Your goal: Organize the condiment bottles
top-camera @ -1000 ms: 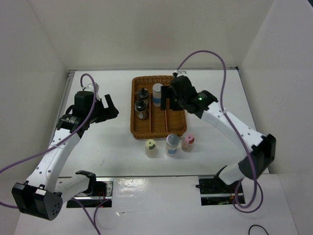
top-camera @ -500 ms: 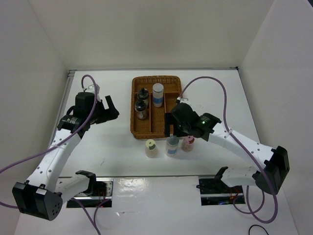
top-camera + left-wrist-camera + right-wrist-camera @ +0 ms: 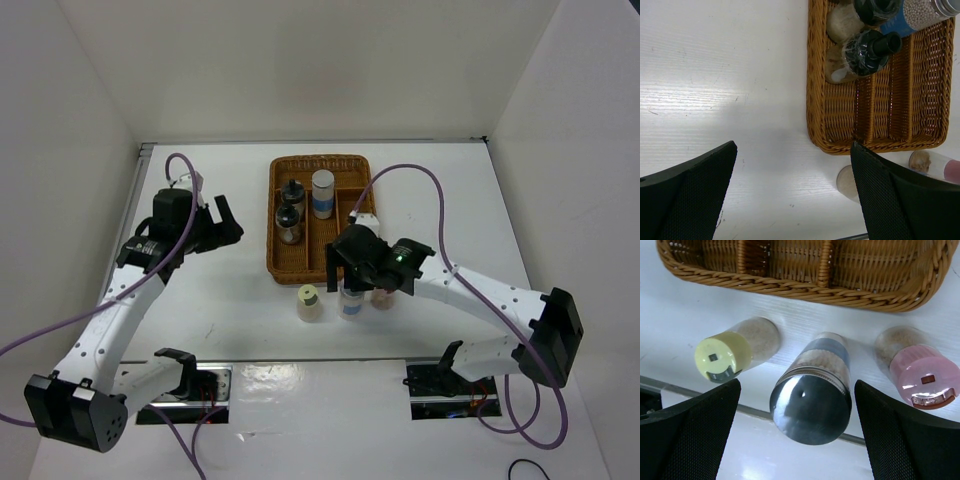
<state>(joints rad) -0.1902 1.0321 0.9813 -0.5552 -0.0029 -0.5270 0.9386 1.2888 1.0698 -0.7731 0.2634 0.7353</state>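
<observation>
Bottle with grey top upright, axis vertical, under spread right pincer

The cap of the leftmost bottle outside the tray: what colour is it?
The cap is pale yellow; the right wrist view shows it best.

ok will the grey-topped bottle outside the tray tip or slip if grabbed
Probably apt to tip: the grey-topped bottle stands tall and narrow, taller than the yellow-capped bottle and pink-capped bottle beside it. Its smooth round wall may slip. It looks filled with granules, so likely heavy for its size.
</observation>
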